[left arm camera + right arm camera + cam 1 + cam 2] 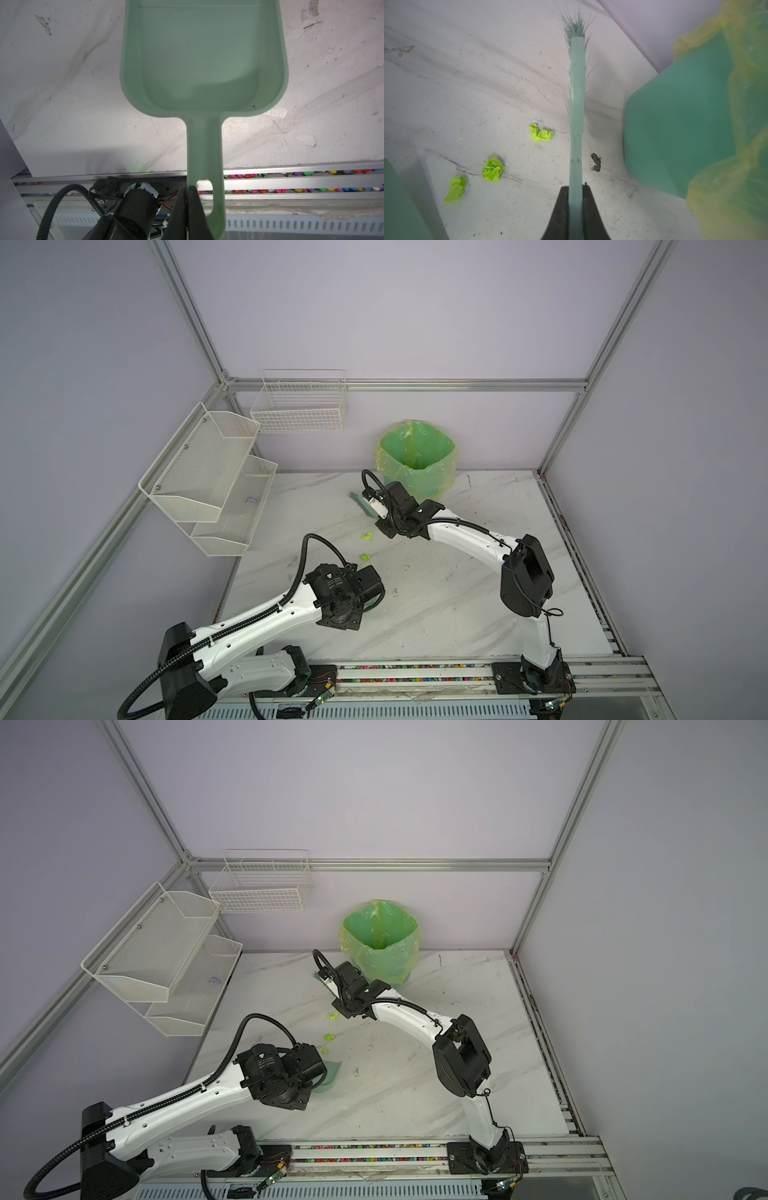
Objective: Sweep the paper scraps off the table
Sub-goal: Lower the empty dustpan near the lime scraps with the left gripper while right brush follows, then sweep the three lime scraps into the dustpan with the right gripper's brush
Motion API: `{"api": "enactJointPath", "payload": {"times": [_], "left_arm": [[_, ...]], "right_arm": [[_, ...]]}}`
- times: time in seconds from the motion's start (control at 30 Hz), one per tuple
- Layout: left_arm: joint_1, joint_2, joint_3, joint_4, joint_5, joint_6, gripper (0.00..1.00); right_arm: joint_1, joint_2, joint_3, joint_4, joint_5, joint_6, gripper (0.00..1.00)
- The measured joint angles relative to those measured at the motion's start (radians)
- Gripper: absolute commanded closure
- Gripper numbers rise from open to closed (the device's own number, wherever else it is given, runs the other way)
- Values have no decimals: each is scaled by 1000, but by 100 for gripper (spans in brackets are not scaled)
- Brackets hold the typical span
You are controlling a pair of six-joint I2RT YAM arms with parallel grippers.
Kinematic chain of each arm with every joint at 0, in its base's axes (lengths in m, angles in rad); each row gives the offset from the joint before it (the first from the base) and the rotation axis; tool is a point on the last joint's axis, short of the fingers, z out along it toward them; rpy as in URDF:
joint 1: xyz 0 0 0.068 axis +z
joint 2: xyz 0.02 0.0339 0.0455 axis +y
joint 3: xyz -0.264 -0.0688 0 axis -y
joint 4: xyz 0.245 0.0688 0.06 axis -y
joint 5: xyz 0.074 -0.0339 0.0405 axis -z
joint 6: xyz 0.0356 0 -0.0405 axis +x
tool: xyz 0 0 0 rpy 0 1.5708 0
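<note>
Paper scraps (493, 169) — three neon yellow-green bits — are seen on the table (467, 83) between the dustpan (203, 62), clamped at its handle by the left gripper (188, 188), and the brush (577, 83), clamped by the right gripper (575, 187).

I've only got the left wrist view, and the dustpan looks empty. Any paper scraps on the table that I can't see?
Observer: Yes, three yellow-green paper scraps lie on the table, outside your frame.
Operator: Where's the brush?
Observer: The right claw is shut on the brush, close to the green bin.
Operator: Are the scraps near my pan?
Observer: The nearest one lies just beside the dustpan, between it and the brush.
</note>
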Motion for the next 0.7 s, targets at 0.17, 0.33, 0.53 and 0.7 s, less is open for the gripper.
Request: {"api": "enactJointPath", "payload": {"times": [0.17, 0.33, 0.53, 0.7], "left_arm": [[-1, 62, -41, 35, 7, 1, 100], [-1, 75, -45, 49, 2, 2, 100], [-1, 79, -59, 57, -6, 2, 100], [-1, 101, -60, 61, -9, 0, 100]], "right_arm": [[39, 11, -27, 8, 12, -16, 100], [68, 5, -97, 19, 24, -17, 100], [87, -36, -159, 31, 33, 8, 100], [116, -133, -268, 34, 21, 37, 100]]}}
